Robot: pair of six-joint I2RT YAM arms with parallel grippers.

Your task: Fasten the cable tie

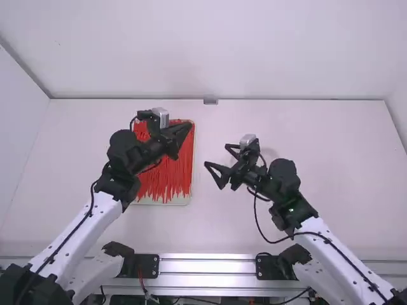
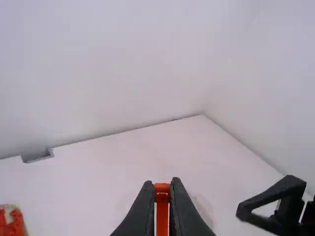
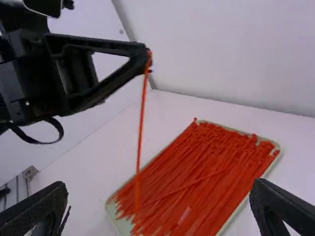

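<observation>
Found the right hand [image 1: 217, 157] nearest, raised over the middle of the surface [image 1: 331, 140], fingers spread wide and holding nothing, tips pointed left toward the tray [image 1: 162, 202]; saw that pale tray lying left of it, flat on the surface, heaped with orange cable ties [image 1: 168, 175] laid lengthwise near to far; spotted the left hand [image 1: 187, 129] above the tray's far right corner, lifted clear of the heap, fingers closed on one cable tie [image 3: 141, 123]; noted that tie pinched by one end between the fingertips and hanging straight down toward the heap; could not tell whether its tail touched the pile; made out a small grey bracket [image 1: 210, 100] farthest off, at the surface's far edge against the wall.
</observation>
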